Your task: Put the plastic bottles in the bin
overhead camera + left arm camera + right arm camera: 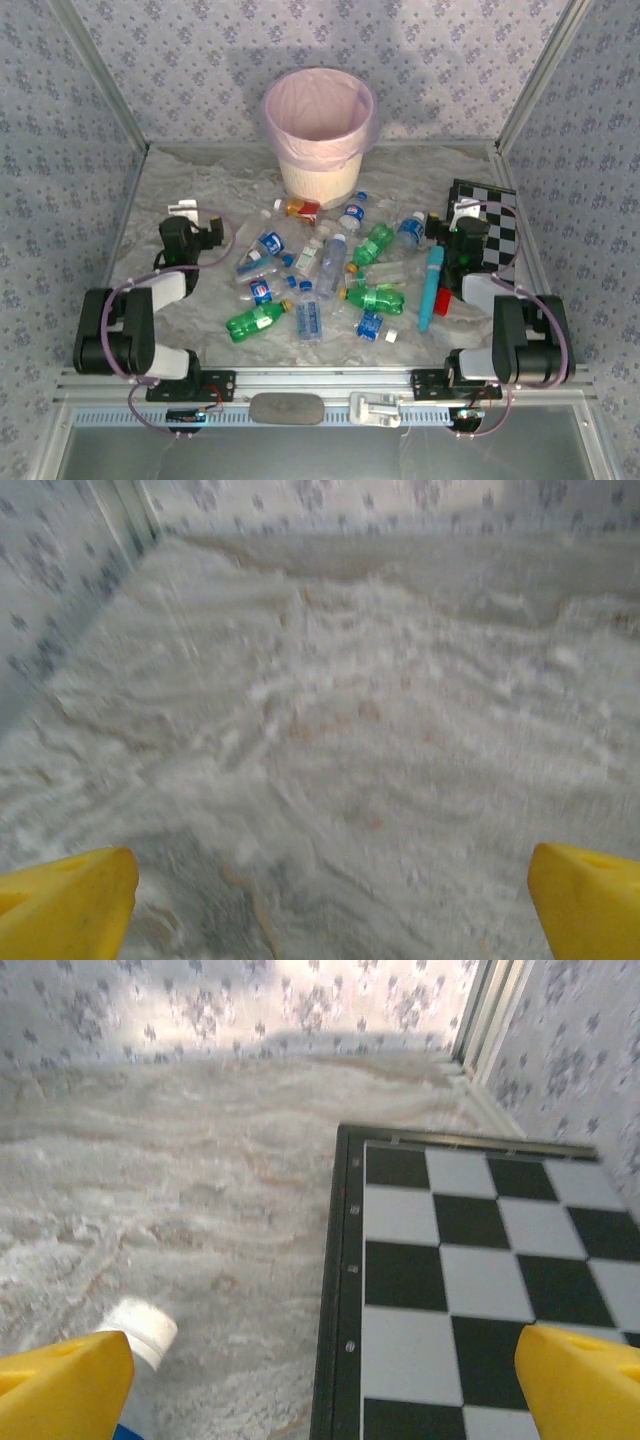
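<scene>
The bin (320,130), cream with a pink liner, stands at the back centre. Several plastic bottles lie scattered in front of it: a green one (258,319) near the front left, another green one (377,298), a clear blue-labelled one (262,247) and an orange-labelled one (298,207) close to the bin. My left gripper (185,215) hovers left of the pile, open (330,910) over bare table. My right gripper (462,215) is right of the pile, open (325,1385) over the board's edge. A white-capped bottle (140,1332) lies by its left finger (65,1385).
A black-and-white chequered board (495,225) (480,1260) lies at the right. A turquoise stick with a red object next to it rests beside the right arm. The table top has a grey marble pattern, and patterned walls close in three sides.
</scene>
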Tool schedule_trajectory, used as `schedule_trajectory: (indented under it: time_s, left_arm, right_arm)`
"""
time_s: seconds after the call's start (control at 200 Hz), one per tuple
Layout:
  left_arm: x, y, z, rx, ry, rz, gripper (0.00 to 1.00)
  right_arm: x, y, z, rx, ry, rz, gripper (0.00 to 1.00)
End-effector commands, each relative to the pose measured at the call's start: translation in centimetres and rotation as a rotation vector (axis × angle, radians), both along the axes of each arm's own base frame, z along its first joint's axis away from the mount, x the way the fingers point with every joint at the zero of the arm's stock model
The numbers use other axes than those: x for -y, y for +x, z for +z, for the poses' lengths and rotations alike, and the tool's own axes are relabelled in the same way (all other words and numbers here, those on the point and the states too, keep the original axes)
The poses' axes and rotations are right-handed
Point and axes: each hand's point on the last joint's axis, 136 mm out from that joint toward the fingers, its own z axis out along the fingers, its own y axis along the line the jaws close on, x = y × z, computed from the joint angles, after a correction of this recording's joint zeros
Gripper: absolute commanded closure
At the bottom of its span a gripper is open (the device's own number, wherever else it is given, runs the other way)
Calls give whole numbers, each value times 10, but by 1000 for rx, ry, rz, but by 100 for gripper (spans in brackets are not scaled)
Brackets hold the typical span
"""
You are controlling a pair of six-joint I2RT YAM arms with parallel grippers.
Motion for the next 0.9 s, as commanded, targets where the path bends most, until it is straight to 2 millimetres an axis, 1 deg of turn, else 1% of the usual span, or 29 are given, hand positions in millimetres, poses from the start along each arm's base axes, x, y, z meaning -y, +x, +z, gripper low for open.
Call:
schedule_trajectory:
  time_s: [0.0,0.075,0.15,0.21,0.27,0.305,0.405,0.475,0.57,0.65,0.69,0.7,0.73,0.815,0.895]
  left_arm:
    - [-5,-6,25,-26,-5,34,0]
    - [-4,-11,37,-33,-14,37,0]
    - [-3,-16,50,-11,-48,47,0]
    - [0,-22,60,-7,-119,59,0]
    - [4,-28,68,-28,-211,80,0]
    - [9,-31,70,-44,-271,81,0]
    - [33,-39,71,-77,-443,45,0]
    - [52,-45,68,-89,-533,26,0]
    - [78,-51,62,-107,-618,5,0]
    - [97,-53,57,-127,-675,-1,0]
    - [106,-53,55,-136,-688,-8,0]
    - [107,-52,55,-136,-690,-6,0]
    - [113,-51,55,-140,-692,-15,0]
    - [131,-47,56,-154,-680,-39,0]
    - [147,-39,58,-173,-672,-64,0]
  right_arm:
    - [4,-5,23,-9,36,-51,0]
    - [-1,-5,40,-10,76,-44,0]
    - [-10,-6,53,-34,119,-36,0]
    - [-20,-8,60,-62,154,-24,0]
    - [-33,-12,63,-107,189,-5,0]
    - [-41,-15,66,-131,213,9,0]
    - [-63,-25,66,-219,309,36,0]
    - [-75,-33,63,-288,389,39,0]
    - [-94,-47,52,-406,498,37,0]
    - [-102,-60,37,-502,588,-32,0]
    - [-109,-64,31,-537,628,-38,0]
    - [-110,-68,28,-561,632,-44,0]
    - [-114,-72,22,-593,648,-52,0]
    - [-117,-74,13,-625,661,-82,0]
    - [-110,-68,4,-619,664,-155,0]
